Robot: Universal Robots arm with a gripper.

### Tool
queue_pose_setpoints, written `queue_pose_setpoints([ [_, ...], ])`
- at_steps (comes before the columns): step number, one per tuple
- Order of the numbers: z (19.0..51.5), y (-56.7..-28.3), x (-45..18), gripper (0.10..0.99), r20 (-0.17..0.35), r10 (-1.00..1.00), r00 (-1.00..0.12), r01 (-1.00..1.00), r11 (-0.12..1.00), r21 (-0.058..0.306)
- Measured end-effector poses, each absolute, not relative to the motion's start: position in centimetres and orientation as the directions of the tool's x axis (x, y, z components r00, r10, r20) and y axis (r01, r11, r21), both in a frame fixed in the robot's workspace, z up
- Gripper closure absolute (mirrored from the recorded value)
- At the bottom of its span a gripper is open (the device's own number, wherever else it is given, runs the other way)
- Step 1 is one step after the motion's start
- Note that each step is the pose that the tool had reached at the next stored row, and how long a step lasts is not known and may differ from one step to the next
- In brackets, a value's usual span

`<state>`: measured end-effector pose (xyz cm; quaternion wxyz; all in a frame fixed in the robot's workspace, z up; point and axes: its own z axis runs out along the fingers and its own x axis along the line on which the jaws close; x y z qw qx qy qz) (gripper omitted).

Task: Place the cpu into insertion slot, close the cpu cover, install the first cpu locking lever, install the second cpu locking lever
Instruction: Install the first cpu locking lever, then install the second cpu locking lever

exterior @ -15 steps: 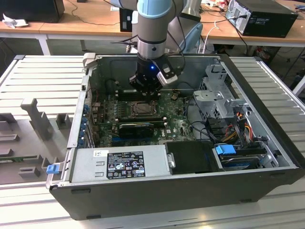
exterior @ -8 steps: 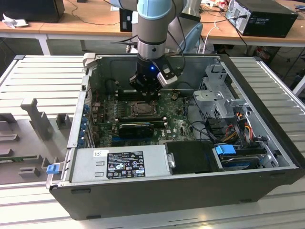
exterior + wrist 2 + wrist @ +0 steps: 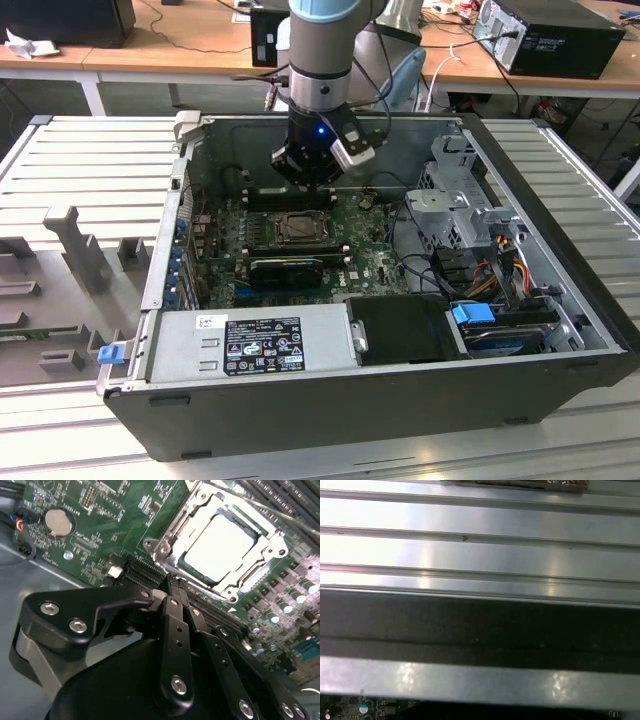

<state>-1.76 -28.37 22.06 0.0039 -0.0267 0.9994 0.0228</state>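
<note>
Silver-faced cpu (image 3: 222, 547) lies flat, face up, under the cpu cover (image 3: 176, 530); gripper (image 3: 170, 587) fingers closed, empty.

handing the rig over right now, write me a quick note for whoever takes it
Gripper: fingers together, holding nothing, hanging inside the open computer case just beside the socket.
The cpu lies flat in the insertion slot, pale face up.
The cpu cover is down, its frame around the chip with the face showing through the window.
Done: cpu placed, cover closed.
Left: I cannot tell whether either locking lever is latched, so check both.
</note>
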Motion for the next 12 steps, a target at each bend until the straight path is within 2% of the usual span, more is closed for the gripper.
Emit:
queue_pose_setpoints([
  [12,22.06,-29.14,-1.76,0.98,-0.009,-0.053,-0.999,-0.054,0.998,0.045],
])
